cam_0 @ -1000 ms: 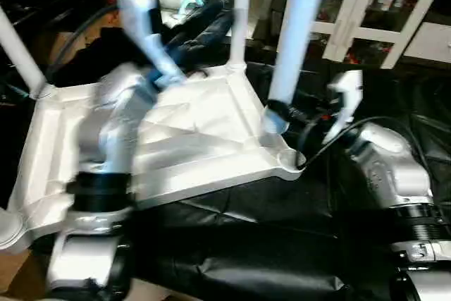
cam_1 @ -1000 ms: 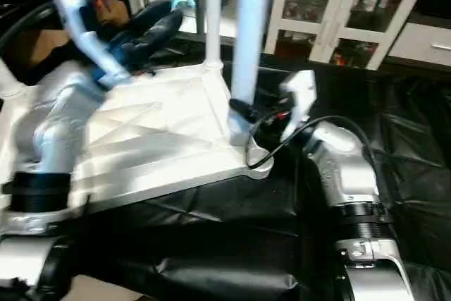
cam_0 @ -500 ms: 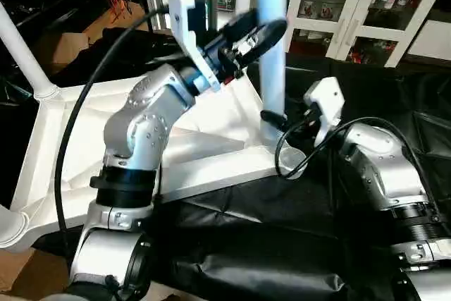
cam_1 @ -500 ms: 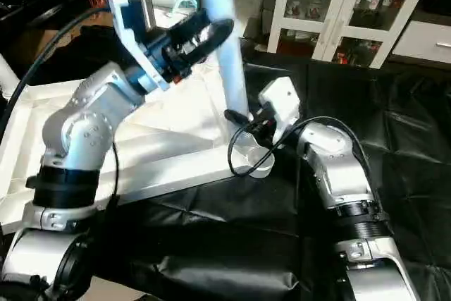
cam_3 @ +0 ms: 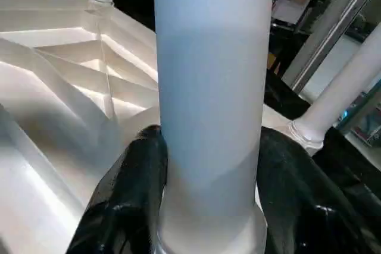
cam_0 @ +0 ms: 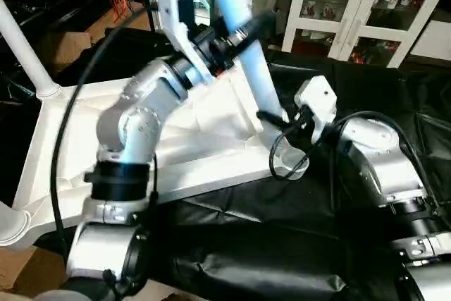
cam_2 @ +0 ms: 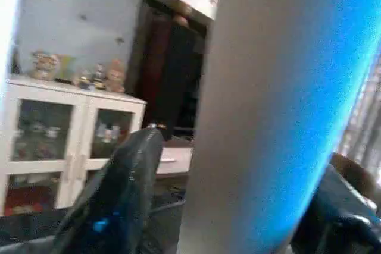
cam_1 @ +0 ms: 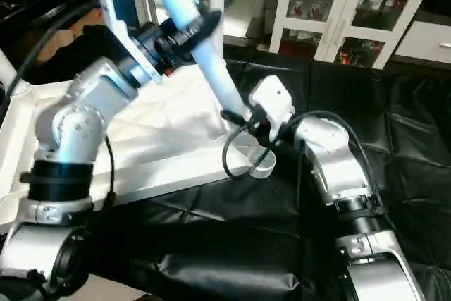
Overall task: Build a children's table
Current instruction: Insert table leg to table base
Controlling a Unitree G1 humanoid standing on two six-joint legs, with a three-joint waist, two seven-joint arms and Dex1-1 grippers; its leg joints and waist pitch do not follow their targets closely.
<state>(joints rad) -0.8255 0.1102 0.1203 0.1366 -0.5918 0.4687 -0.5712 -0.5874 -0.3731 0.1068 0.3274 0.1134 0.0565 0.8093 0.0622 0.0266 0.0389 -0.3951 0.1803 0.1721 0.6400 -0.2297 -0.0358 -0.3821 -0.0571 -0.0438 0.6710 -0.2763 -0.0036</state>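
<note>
1. Tabletop (cam_0: pixel 176 146) lies upside down on black sheeting (cam_0: pixel 268 259), ribbed underside up; a socket (cam_0: pixel 290 163) sits at its near right corner.
2. Leg (cam_0: pixel 243 40) leans out of that socket, tilted away from upright toward the tabletop's far left. Other legs stand seated at the other corners (cam_0: pixel 25 54).
3. Right gripper (cam_3: pixel 205 206) is clamped on the leg just above the socket, a black finger (cam_3: pixel 128 194) on each side, touching the tube.
4. Left gripper (cam_0: pixel 236 33) sits higher up the same leg. Its fingers (cam_2: pixel 119 200) flank the tube, but whether they press it or merely stand beside it cannot be told.
5. Handling, as a judgement: the leg looks like a light, stiff, hollow plastic tube with a smooth, slippery, tapered surface, so a grip may slide toward the thin end.
6. A low hold by the socket steers the foot; a high hold gives leverage to swing it upright.
7. The tabletop looks light enough to shift on the sheeting under a sideways push, so pressing straight down along the leg seems safer.
</note>
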